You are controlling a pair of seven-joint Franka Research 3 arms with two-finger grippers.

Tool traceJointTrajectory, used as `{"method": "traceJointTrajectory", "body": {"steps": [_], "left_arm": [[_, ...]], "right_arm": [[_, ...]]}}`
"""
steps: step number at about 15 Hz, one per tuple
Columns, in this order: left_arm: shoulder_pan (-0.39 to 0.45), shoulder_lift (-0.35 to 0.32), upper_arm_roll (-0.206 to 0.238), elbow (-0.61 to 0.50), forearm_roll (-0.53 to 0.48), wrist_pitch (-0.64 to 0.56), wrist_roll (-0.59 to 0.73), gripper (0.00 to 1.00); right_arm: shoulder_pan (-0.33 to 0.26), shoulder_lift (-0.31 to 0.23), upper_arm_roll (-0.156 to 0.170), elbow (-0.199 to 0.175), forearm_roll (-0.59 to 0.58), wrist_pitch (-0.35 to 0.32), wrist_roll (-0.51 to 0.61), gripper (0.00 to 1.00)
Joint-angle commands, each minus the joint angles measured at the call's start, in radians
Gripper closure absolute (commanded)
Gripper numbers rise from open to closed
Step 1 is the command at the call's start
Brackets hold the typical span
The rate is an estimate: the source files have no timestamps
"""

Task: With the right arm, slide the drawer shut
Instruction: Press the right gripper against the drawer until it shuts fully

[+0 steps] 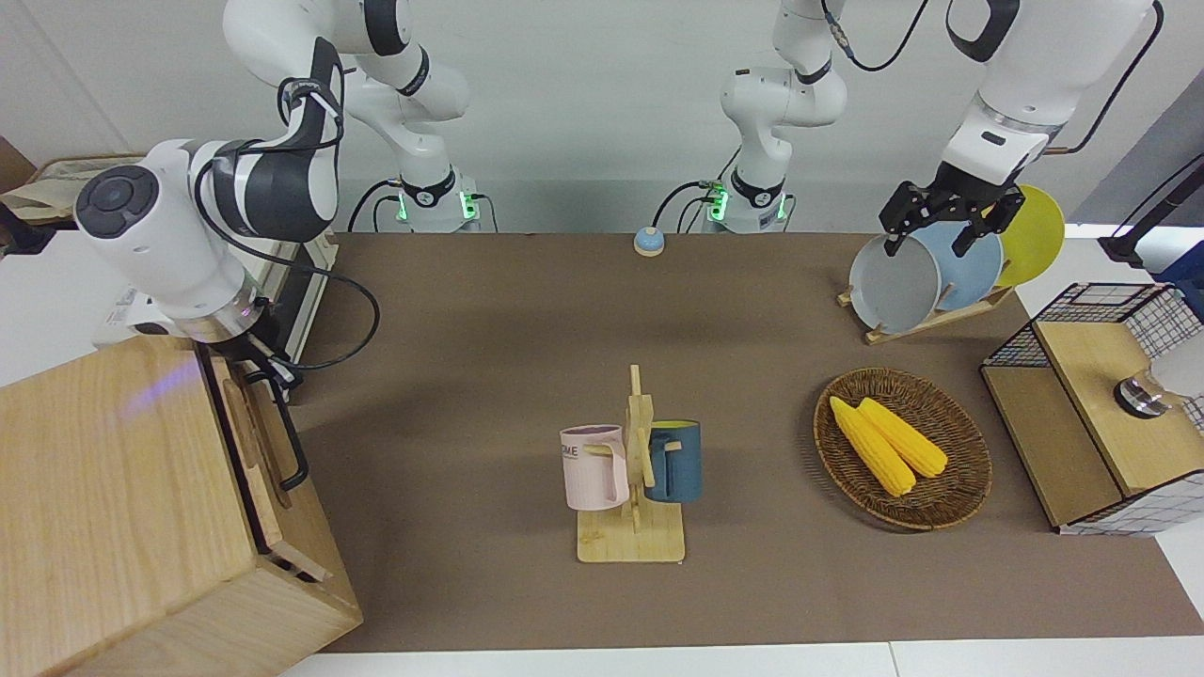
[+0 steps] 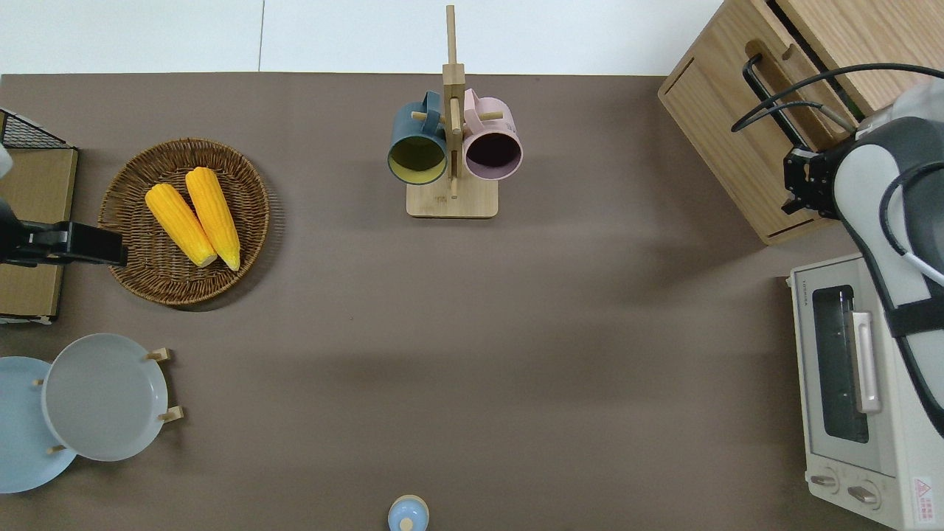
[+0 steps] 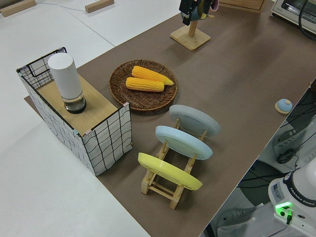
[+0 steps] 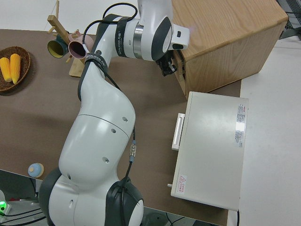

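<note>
The pale-wood cabinet (image 1: 113, 508) (image 2: 870, 37) stands at the right arm's end of the table. Its drawer (image 1: 246, 442) (image 2: 793, 88) sticks out a little, and a dark gap shows between the front panel and the cabinet body. A black bar handle (image 1: 287, 432) (image 2: 771, 103) runs along the panel. My right gripper (image 2: 793, 183) (image 4: 168, 67) is at the drawer front, by the end of the handle nearer to the robots. The wrist covers most of it in the front view. My left arm is parked with its gripper (image 1: 931, 246) open.
A white oven (image 2: 848, 383) (image 4: 211, 150) sits beside the cabinet, nearer to the robots. Mid-table are a mug rack (image 1: 635, 470) and a blue bell (image 1: 648, 241). A corn basket (image 1: 903, 447), a plate rack (image 1: 931, 273) and a wire basket (image 1: 1091, 414) fill the left arm's end.
</note>
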Motion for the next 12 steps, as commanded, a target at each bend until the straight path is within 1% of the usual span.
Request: {"method": "traceJointTrajectory", "body": {"steps": [1, 3, 4, 6, 8, 12], "left_arm": [[-0.017, 0.012, 0.016, 0.020, 0.014, 0.001, 0.006, 0.00], [-0.017, 0.012, 0.016, 0.020, 0.014, 0.001, 0.006, 0.00], [-0.017, 0.012, 0.016, 0.020, 0.015, 0.001, 0.006, 0.00], [-0.017, 0.012, 0.016, 0.020, 0.014, 0.001, 0.006, 0.00], [-0.017, 0.012, 0.016, 0.020, 0.014, 0.001, 0.006, 0.00], [-0.017, 0.012, 0.016, 0.020, 0.014, 0.001, 0.006, 0.00]], "right_arm": [[-0.017, 0.002, 0.018, 0.020, -0.026, -0.010, -0.061, 1.000], [-0.011, 0.002, 0.021, 0.056, -0.049, 0.010, -0.118, 1.000], [-0.011, 0.002, 0.019, 0.056, -0.049, 0.033, -0.133, 1.000], [-0.011, 0.001, 0.019, 0.058, -0.049, 0.057, -0.152, 1.000], [-0.011, 0.001, 0.019, 0.058, -0.049, 0.068, -0.152, 1.000], [-0.011, -0.001, 0.016, 0.060, -0.049, 0.076, -0.186, 1.000]]}}
